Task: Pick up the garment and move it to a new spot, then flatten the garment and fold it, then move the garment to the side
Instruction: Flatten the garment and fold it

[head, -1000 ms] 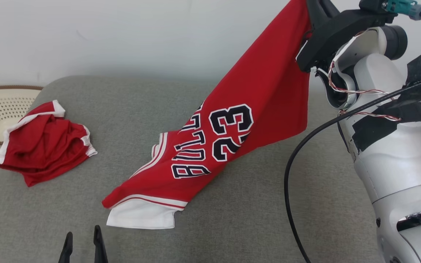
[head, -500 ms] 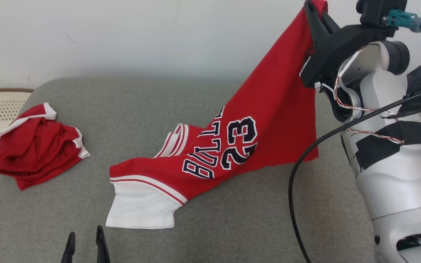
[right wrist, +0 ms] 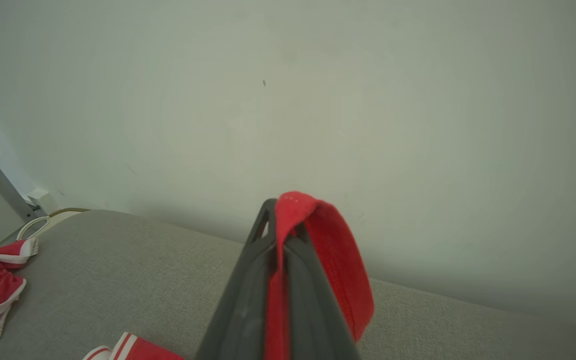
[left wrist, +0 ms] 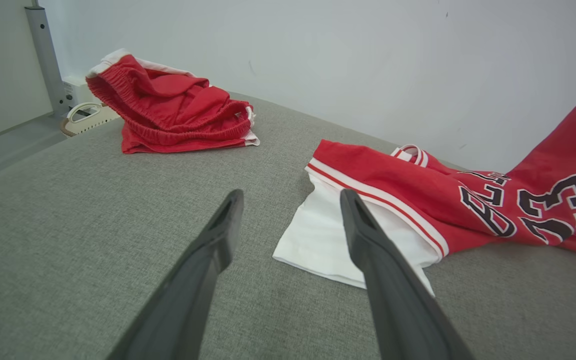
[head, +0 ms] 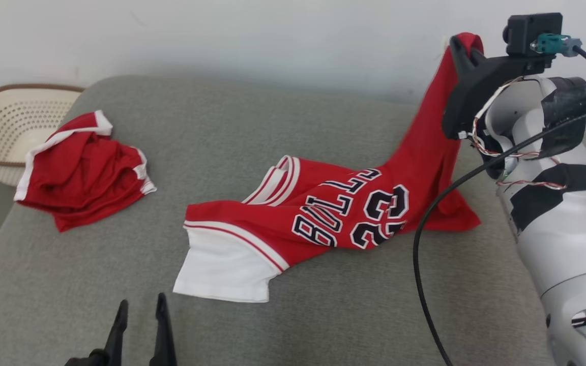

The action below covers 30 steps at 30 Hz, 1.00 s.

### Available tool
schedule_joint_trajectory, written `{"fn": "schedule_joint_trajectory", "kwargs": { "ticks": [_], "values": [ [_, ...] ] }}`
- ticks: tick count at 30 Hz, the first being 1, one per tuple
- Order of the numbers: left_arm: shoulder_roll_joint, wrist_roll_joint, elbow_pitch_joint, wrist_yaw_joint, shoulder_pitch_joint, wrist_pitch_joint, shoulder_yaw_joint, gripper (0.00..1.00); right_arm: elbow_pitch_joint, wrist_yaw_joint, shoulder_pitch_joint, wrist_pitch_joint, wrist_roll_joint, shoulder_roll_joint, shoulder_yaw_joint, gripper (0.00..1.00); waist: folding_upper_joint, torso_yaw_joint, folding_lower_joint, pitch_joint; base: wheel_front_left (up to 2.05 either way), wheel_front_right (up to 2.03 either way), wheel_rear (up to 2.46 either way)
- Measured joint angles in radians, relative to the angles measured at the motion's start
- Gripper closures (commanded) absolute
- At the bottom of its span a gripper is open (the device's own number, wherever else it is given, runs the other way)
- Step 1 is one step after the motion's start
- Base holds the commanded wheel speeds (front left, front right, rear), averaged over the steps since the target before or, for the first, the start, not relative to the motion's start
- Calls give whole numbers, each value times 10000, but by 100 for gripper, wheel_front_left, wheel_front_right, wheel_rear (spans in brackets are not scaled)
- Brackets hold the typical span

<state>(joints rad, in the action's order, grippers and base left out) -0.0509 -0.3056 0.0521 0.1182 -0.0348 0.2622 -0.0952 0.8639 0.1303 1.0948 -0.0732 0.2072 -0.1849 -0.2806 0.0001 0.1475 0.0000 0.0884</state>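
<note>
Right jaws: pressed shut on an edge of the red jersey (head: 344, 213), which is held raised against the wall; red fabric is seen folded over their tips. Below that grip the jersey is draped down onto the grey cushion (head: 323, 315), its white end laid just ahead and right of the left jaws. Left jaws: spread wide, nothing held, set low over the cushion. Red shorts (head: 82, 173) are bunched farther ahead to their left, beside a cream basket (head: 8, 122).

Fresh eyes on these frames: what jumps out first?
The red 23 jersey sprawled across the grey cushion, one end pinched high by the right end effector at upper right. Next, crumpled red shorts at far left beside a cream basket. The left end effector hovers open at bottom.
</note>
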Motion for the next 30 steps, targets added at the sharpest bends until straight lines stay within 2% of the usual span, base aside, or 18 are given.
{"fn": "schedule_joint_trajectory", "kwargs": {
  "ticks": [3,4,5,10,15,20,26,30],
  "values": [
    [2,-44,123,-31,-259,0,-276,0,972,0,433,196,-253,-188,-56,100,0,289,0,145,0,0,0],
    [0,-71,144,-33,-348,0,-389,0,1275,0,569,219,-299,-249,-31,72,0,387,0,197,0,0,0],
    [4,-105,171,-35,-418,0,-468,0,1580,0,689,238,-443,-314,-50,0,0,485,0,254,0,0,0],
    [2,-167,307,-29,-633,0,-683,0,2652,0,1128,307,-640,-399,-167,0,0,874,0,586,0,0,0],
    [0,-163,364,-21,-638,0,-514,0,3484,0,1249,-69,-510,-209,-332,0,1,879,2,785,0,0,0],
    [4,-161,393,-38,-636,0,-556,0,3789,0,1316,-504,-249,-84,-516,0,1,593,1,777,0,0,0],
    [4,-161,408,-35,-686,0,-604,0,3804,0,1389,-194,38,-58,-855,0,0,320,1,759,0,0,0],
    [2,-104,412,-82,-666,0,-566,0,3785,0,877,228,305,-157,-1143,0,0,237,1,633,0,0,0]
  ]
}}
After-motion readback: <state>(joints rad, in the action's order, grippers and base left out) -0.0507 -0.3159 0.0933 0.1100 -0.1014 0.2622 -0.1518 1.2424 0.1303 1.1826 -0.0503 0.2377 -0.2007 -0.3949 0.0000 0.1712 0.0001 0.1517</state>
